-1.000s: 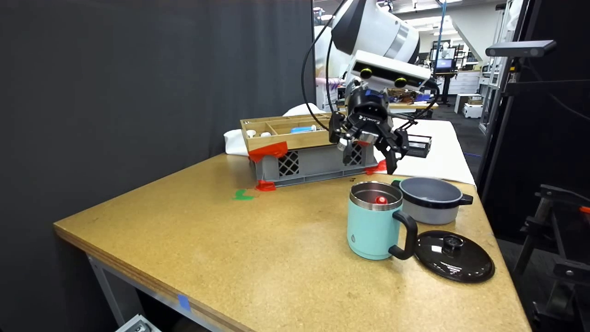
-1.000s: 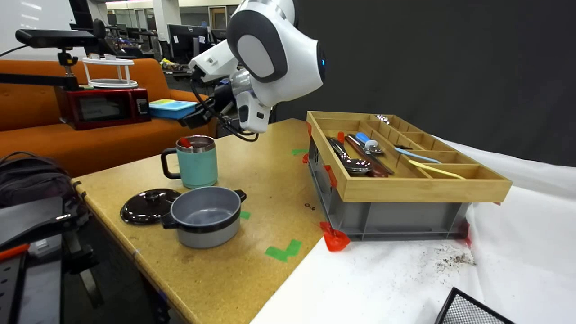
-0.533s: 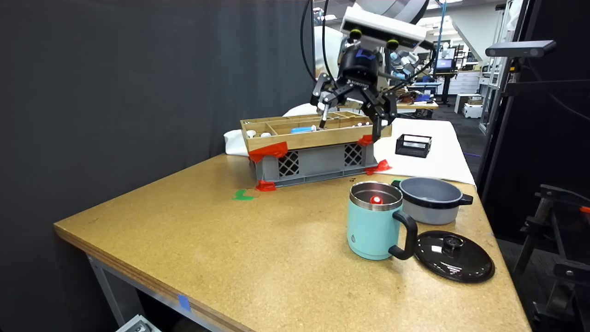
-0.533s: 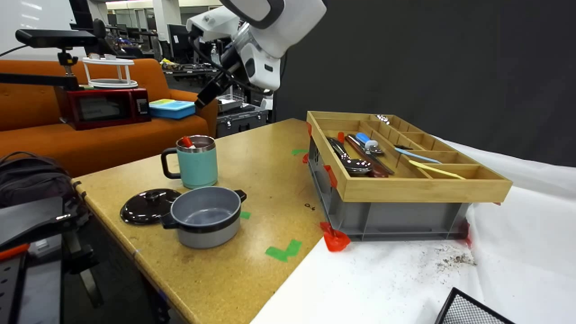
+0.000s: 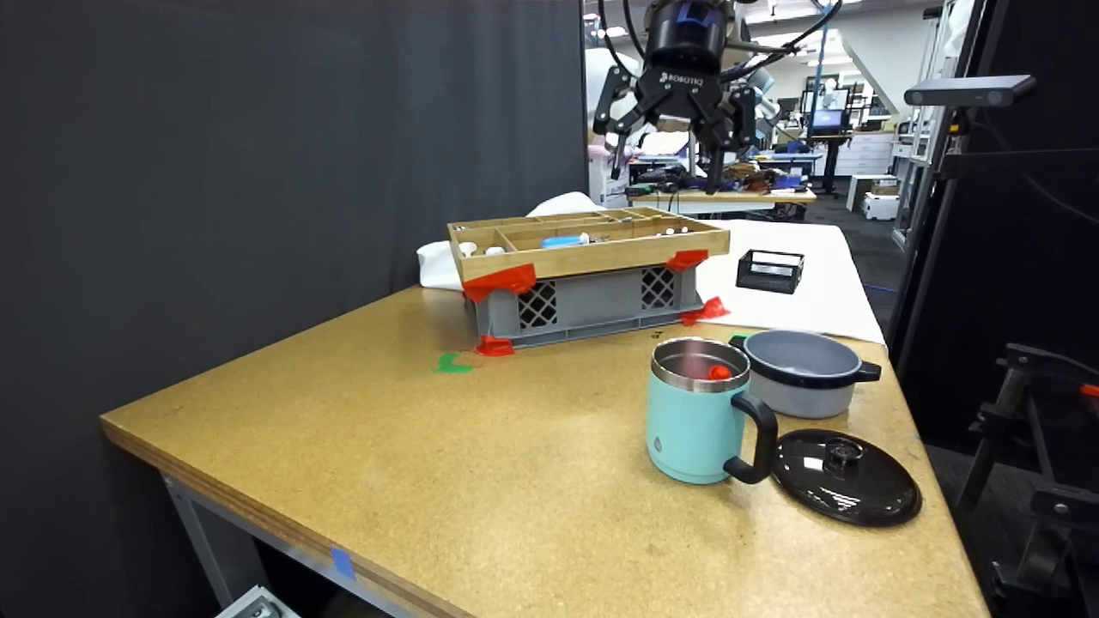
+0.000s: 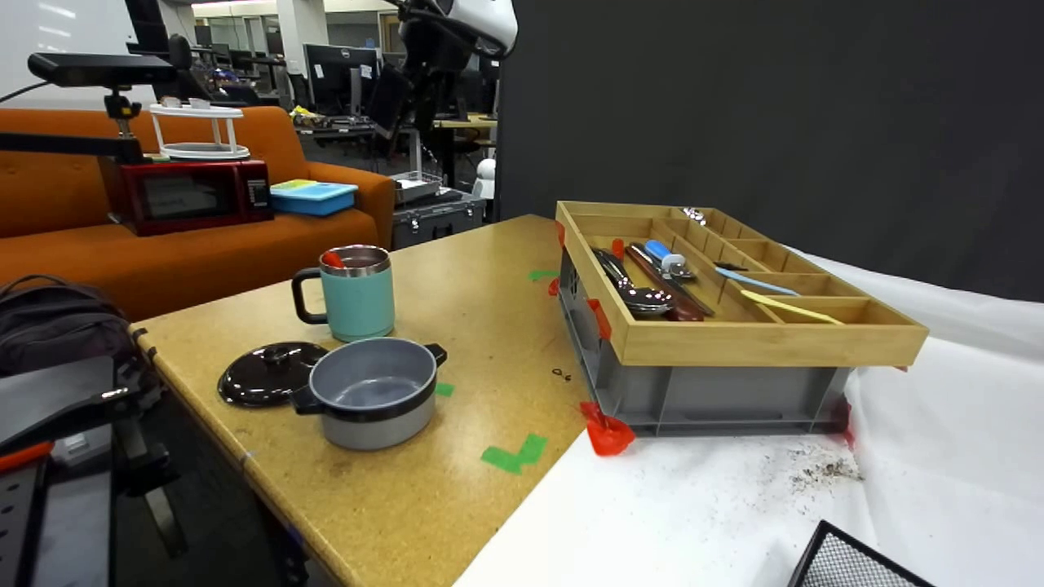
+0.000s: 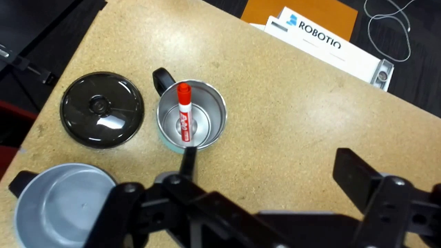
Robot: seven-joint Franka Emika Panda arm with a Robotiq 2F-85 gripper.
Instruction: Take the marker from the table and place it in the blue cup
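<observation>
One red marker [image 7: 185,112] stands inside the blue cup [image 5: 691,438], its lower end down in the steel interior and its red cap uppermost, tilted toward the handle side; whether the cap touches the rim I cannot tell. The cup is upright on the desk [image 5: 481,463], with its black handle out to one side and a dark round lid [image 7: 103,112] lying flat just beside it. A grey pot [image 6: 369,432] with two black side handles stands near both. High over the desk, well apart from the cup, hangs the tool [image 5: 666,174], its two black fingers [image 7: 355,177] spread wide, with desk surface showing between them in the wrist view. In both exterior views a wooden tray [image 6: 767,348] sits on a grey crate [image 6: 738,399], several utensils [image 6: 648,303] lying in its compartments. Pieces of green tape [image 6: 499,459] are stuck to the desk, patches of red tape [image 5: 494,347] cling to the crate's corners, and a black box [image 5: 768,280] rests on a white sheet [image 5: 830,279]. In an exterior view an orange sofa [image 6: 196,261] stands behind the desk.
</observation>
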